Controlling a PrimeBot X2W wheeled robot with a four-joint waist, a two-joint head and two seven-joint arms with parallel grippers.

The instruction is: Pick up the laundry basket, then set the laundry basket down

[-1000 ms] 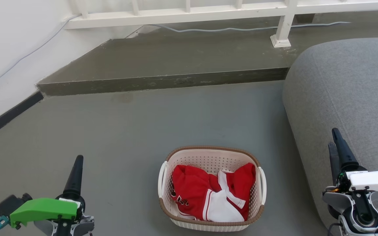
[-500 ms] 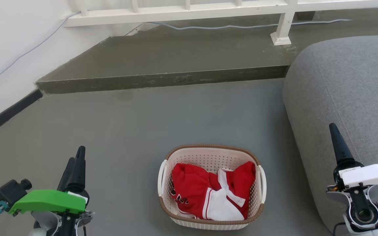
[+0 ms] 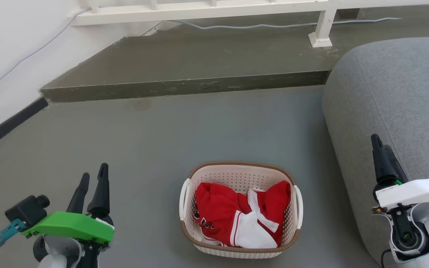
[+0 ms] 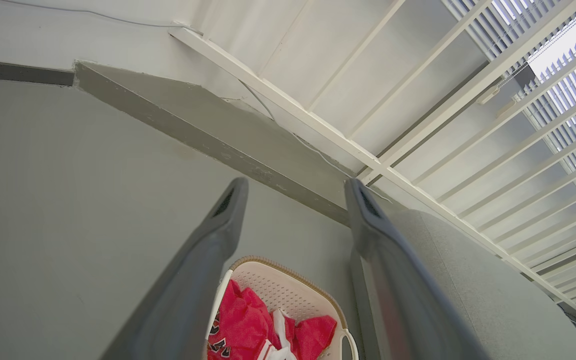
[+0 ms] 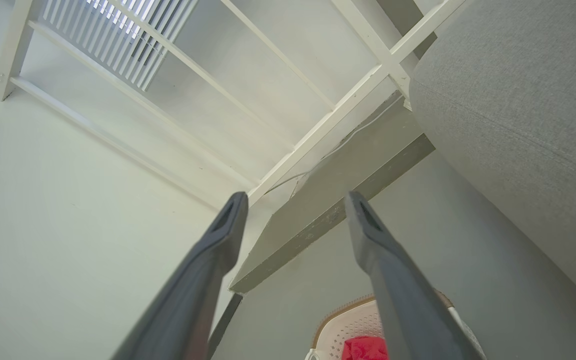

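While one laundry basket (image 3: 241, 163) stands on the grey floor (image 3: 143, 141) near the robot, roughly midway between its two arms, neither gripper touches it. The basket is cream-white and perforated, with one brown rim and two white loop handles (image 3: 183, 199), one on each short side. Inside lies a bundle of red and white clothing (image 3: 229, 217); I cannot tell how many pieces it holds.

The left gripper (image 3: 94, 170) hovers well to the left of the basket, above the floor. Its two dark fingers are spread and empty, and the left wrist view shows a clear gap between them with the basket low in that gap.

The right gripper (image 3: 381, 143) hangs well to the right of the basket, seen against one grey sofa (image 3: 397, 93). From the head view its two fingers look close together, but the right wrist view shows them parted with nothing between, so it too is released.

Farther off, one low step (image 3: 184, 87) crosses the floor. One white railing (image 3: 207, 9) stands at the step's far side, and a pale cable (image 3: 237, 26) lies on the step's top. One white wall (image 3: 6, 48) closes the left side.
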